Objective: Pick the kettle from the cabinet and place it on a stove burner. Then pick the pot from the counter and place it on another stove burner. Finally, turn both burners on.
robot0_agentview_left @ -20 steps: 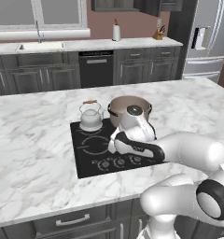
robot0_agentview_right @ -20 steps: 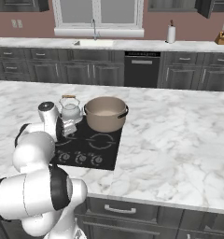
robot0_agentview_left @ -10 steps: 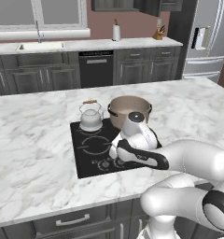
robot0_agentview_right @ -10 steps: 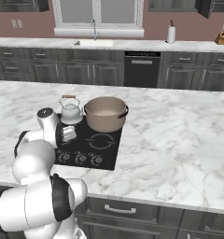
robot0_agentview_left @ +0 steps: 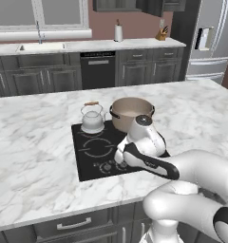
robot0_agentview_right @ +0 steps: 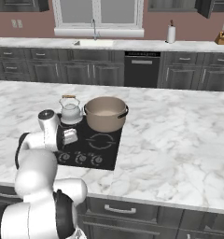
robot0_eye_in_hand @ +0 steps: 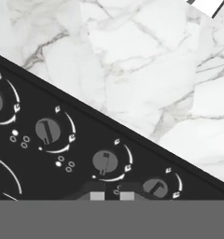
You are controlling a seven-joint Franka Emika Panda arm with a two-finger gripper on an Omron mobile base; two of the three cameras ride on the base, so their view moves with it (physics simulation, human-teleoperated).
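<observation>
kettle (robot0_agentview_left: pixel 92 118) and pot (robot0_agentview_left: pixel 131 113) side by side on back stove burners (robot0_agentview_left: pixel 98 147), knobs (robot0_agentview_right: pixel 79 158) along front edge, counter (robot0_agentview_left: pixel 35 147) all round.

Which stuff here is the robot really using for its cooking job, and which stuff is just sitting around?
For the job:
- kettle on a burner
- pot on a burner
- cooktop
- knobs
- end effector, low over the knobs

Just sitting around:
- paper-towel roll
- knife block
- sink
- fridge
</observation>
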